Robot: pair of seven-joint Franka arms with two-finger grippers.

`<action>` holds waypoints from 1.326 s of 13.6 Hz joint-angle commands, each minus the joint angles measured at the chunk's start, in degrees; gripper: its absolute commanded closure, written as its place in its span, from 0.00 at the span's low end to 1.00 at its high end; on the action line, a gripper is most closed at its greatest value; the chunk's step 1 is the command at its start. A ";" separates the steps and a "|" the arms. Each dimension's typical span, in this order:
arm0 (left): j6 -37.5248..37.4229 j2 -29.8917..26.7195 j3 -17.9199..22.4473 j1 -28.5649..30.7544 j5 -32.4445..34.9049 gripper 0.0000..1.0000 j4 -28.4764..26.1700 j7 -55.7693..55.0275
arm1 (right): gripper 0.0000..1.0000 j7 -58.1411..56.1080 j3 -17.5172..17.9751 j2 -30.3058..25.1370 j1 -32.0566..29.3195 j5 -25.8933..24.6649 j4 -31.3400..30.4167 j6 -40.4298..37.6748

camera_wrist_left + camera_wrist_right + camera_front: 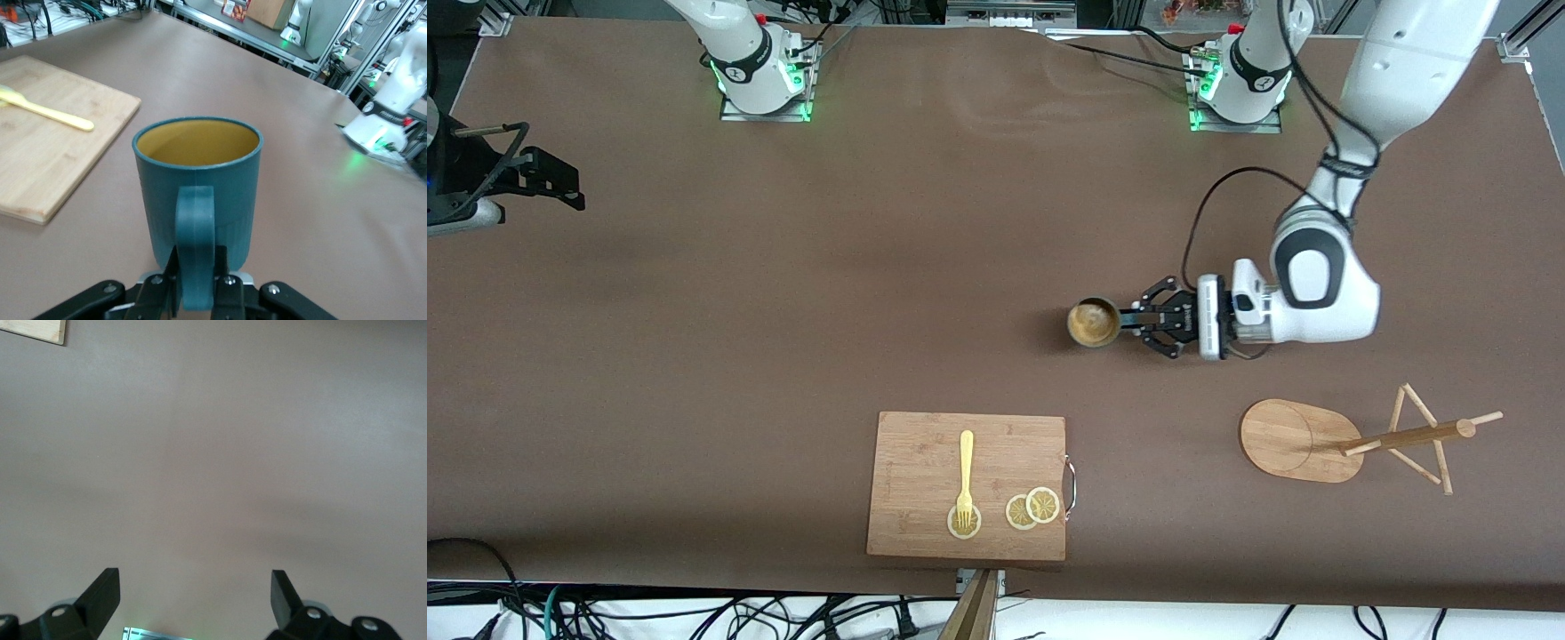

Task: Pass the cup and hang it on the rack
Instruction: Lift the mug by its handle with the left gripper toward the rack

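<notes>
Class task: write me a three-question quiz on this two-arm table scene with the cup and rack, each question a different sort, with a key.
1. True or false: the left end effector is shut on the cup's handle.
2. Multiple choice: the rack is A) standing upright, B) lying on its side, C) on the board.
3. Fill in: the fork lies on the ____.

Key
1. True. The left wrist view shows the fingers clamped on the handle, cup upright.
2. B. Its base is tipped on edge and the pole runs level along the table, away from the left end effector.
3. Board, its tines on a lemon slice. The right end effector waits open over bare table.
</notes>
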 commanded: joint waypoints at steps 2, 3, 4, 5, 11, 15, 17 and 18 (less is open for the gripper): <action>-8.60 -11.09 1.37 3.51 10.74 1.00 -2.96 -18.38 | 0.00 0.59 0.90 -0.44 -0.91 0.97 0.53 -1.27; -10.98 -12.85 2.52 3.78 12.86 1.00 -2.96 -21.55 | 0.00 0.59 0.81 -0.44 -0.91 0.97 0.53 -1.27; -13.52 -14.35 4.88 3.96 15.14 1.00 -2.78 -24.11 | 0.00 0.59 0.81 -0.44 -0.91 1.05 0.53 -1.27; -16.68 -15.58 7.42 3.96 17.43 1.00 -2.52 -27.44 | 0.00 0.59 0.90 -0.44 -0.91 1.06 0.53 -1.36; -31.12 -17.26 20.01 4.48 16.41 1.00 1.78 -53.89 | 0.00 0.59 0.90 -0.44 -0.91 1.06 0.53 -1.36; -34.46 -15.95 22.13 7.73 6.58 1.00 1.00 -65.67 | 0.00 0.59 0.90 -0.44 -0.91 1.06 0.53 -1.36; -35.78 -14.28 22.48 9.84 -0.44 1.00 0.91 -72.09 | 0.00 0.59 0.90 -0.44 -0.91 1.06 0.53 -1.27; -35.87 -14.19 22.65 10.37 -3.70 1.00 0.91 -75.43 | 0.00 0.59 0.90 -0.44 -0.91 1.06 0.53 -1.27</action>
